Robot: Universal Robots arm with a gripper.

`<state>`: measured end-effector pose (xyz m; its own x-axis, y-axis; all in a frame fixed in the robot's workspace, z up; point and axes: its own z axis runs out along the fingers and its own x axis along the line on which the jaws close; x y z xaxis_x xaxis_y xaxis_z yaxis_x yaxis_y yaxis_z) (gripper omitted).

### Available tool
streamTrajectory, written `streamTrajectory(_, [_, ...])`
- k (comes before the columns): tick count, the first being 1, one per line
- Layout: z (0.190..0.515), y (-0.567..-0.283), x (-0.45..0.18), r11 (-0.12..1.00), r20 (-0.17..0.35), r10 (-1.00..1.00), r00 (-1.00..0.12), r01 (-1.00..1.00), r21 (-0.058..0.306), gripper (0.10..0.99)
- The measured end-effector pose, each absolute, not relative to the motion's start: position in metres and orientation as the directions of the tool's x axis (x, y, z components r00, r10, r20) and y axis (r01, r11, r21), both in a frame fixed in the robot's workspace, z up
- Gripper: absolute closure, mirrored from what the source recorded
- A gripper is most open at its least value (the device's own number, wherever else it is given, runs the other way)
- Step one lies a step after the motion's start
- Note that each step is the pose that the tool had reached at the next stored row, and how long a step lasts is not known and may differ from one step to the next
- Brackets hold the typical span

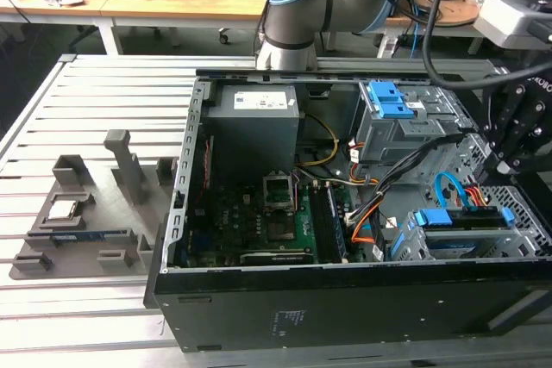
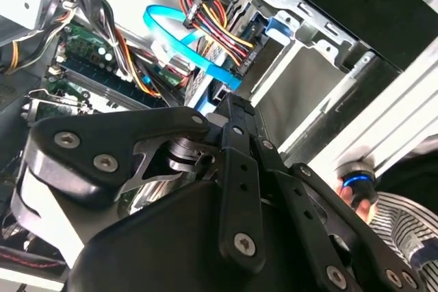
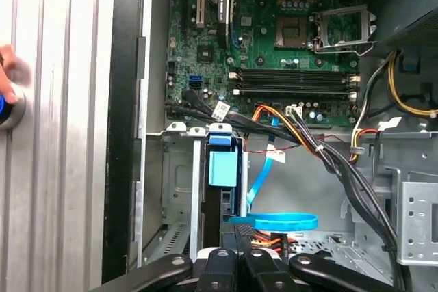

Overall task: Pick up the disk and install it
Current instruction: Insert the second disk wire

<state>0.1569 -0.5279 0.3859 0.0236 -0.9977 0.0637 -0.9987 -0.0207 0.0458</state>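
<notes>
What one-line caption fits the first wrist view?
Arm's hand poised over the open computer case, above the blue-framed disk standing in its grey drive bay beside the motherboard.

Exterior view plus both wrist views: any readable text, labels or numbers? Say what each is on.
No text can be quoted with confidence.
Power supply label: printed, too small to read.
Case side panel: small white marking, blurred.
Motherboard: white lettering, too small to read.
Cable tag: white tag, print unreadable.
Disk: blue bracket edge shows, no print seen on it.
</notes>
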Motion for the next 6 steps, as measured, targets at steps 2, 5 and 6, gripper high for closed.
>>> streamTrajectory(2, [0.3865, -0.5279, 0.1569, -0.021, 0.064, -0.998, 0.024, -0.999, 0.046, 0.98])
streamTrajectory(5, [0.3867, -0.5279, 0.1569, -0.021, 0.064, -0.998, 0.024, -0.999, 0.046, 0.98])
streamTrajectory(6, [0.3868, -0.5279, 0.1569, -0.021, 0.064, -0.998, 0.024, -0.999, 0.046, 0.98])
